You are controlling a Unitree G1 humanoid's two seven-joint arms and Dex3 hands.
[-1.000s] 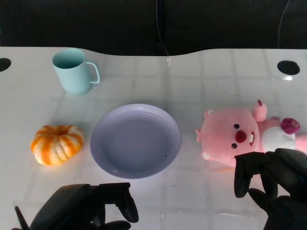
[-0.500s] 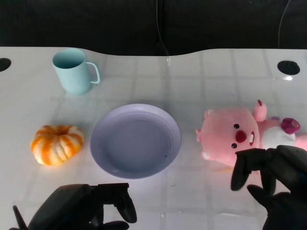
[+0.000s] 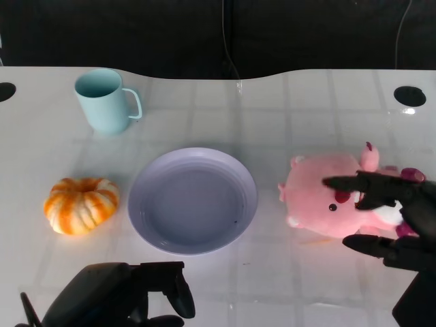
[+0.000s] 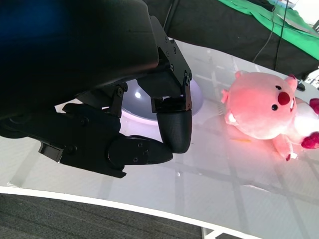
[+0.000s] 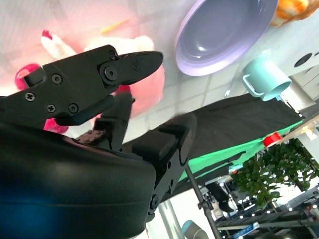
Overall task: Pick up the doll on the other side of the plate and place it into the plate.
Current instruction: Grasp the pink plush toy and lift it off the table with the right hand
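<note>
Pink doll (image 3: 320, 194) now lies below the advanced right hand's (image 3: 388, 218) spread, empty fingers.

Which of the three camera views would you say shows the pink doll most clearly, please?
The left wrist view: the pink doll lies there unobstructed on the table. In the head view the right hand covers part of its face and body. The right wrist view shows only pink patches behind the right hand's fingers.

The right hand (image 3: 398, 218) covers part of the doll (image 3: 320, 197); the doll's far end runs past the head view's edge.
</note>
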